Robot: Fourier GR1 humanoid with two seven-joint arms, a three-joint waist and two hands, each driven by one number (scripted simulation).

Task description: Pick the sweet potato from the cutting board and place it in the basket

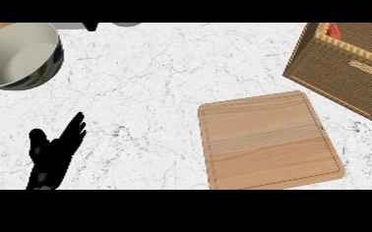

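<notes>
White marble counter (160,78) with grey veining fills the head view. Wooden cutting board (269,140), light wood, rounded corners, a groove running just inside its edge, lies flat right of centre in the lower part, turned slightly out of square with the view; only wood grain shows on top. Woven brown basket (327,73) sits at the upper right, cut by the right edge, its lighter rim up, its near corner close to the board's far right corner but apart from it. Bowl (25,54), pale inside and dark outside, stands upright at the upper left, cut by the left edge, well apart from the board. Left robot hand (52,155) shows at the lower left, black, fingers straight and spread, pointing up and a little right, holding nothing, touching nothing. Sweet potato (333,29): only a small red-orange patch shows inside the basket, just behind the rim at the top edge; shape too hidden to tell more. Small dark shape (90,26) and grey shape (127,24) sit at the top edge, cannot tell what.
</notes>
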